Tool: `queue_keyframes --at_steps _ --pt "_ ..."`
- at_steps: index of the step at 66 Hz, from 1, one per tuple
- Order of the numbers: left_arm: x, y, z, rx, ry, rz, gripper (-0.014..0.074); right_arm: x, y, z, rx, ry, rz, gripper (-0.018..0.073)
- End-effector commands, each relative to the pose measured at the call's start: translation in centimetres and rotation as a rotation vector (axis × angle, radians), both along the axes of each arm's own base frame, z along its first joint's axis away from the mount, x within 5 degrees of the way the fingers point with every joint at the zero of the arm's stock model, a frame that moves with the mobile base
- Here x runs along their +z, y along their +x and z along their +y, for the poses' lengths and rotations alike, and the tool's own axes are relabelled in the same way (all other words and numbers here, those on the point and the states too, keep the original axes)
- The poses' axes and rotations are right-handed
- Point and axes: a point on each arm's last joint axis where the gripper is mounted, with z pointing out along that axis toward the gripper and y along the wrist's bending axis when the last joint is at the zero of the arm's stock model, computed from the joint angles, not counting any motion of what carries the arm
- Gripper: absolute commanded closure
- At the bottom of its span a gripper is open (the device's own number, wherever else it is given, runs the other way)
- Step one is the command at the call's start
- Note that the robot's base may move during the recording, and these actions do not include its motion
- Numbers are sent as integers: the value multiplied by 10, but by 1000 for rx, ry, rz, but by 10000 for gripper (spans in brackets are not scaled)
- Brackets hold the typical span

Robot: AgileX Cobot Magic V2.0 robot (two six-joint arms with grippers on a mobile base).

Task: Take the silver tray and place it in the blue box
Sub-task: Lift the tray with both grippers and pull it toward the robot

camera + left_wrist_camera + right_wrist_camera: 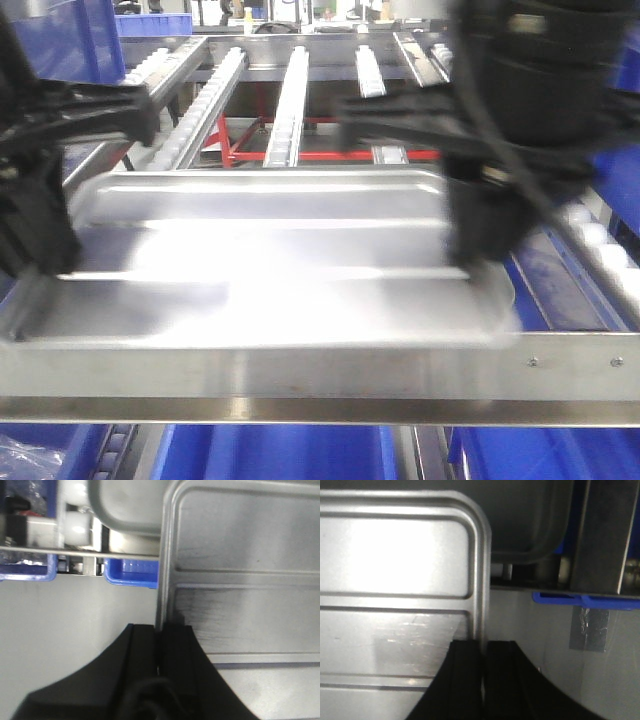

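Observation:
The silver tray [290,260] is shiny and shallow with two long ridges, and lies level and motion-blurred across the middle of the front view. My left gripper [50,250] is shut on its left rim. In the left wrist view the gripper [160,630] pinches the rim of the tray [240,580] between both black fingers. My right gripper [480,240] is shut on the right rim, and the right wrist view shows this gripper [484,645] clamping the edge of the tray [395,580]. The blue box [270,455] shows only as bright blue walls below the front rail.
A flat stainless-steel rail [320,375] runs across the front, just under the tray. Behind it stand roller tracks [290,100] and a red frame [300,155]. More blue bins [70,40] sit at the back left. A grey rounded tub [125,510] lies beyond the tray.

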Motion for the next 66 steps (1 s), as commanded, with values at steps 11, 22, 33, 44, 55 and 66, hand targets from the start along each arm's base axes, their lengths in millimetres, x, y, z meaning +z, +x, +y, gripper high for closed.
queue_keyframes --at_steps 11,22,33,44,55,66 --pt "15 -13 -12 -31 -53 -45 700 13 -26 -27 -18 59 -81 500" --pt "15 -14 -11 -31 -51 -44 700 12 -26 -27 -16 62 -84 500" --pt "15 -14 -11 -27 -49 -37 700 12 -26 -26 -16 61 -81 500" --pt "15 -14 -11 -27 -49 -37 700 12 -26 -26 -16 61 -81 500" --pt "15 -14 -11 -27 -49 -37 700 12 -26 -26 -17 60 -80 500" --pt "15 -14 -11 -27 -48 -36 700 11 -26 -28 -22 47 -70 500"
